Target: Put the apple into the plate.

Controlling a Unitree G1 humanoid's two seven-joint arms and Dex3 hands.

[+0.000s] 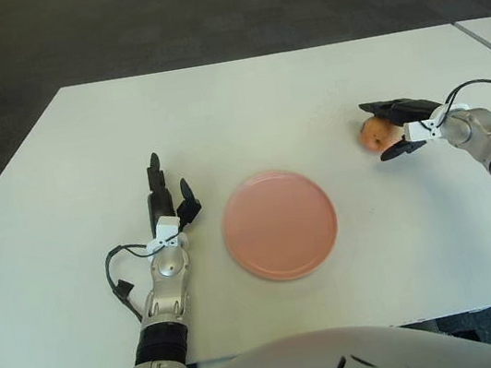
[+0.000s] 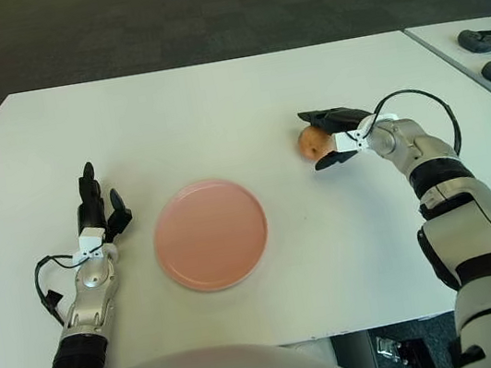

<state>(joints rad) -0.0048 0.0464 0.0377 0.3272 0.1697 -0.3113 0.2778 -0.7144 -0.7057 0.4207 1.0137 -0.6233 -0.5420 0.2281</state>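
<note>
Apple (image 1: 373, 134) on white tabletop (image 1: 242, 100), right of pink plate (image 1: 279, 223), well apart from it. Right hand (image 1: 402, 125) at apple's right side, fingers (image 1: 393, 109) spread over & around it, not clamped. Left hand (image 1: 167, 206) beside plate's left edge, fingers extended, holding nothing

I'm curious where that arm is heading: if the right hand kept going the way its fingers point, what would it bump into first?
The apple. The right hand points toward the robot's left, its fingers already spread around the fruit. The pink plate lies beyond, nearer the robot.
</note>
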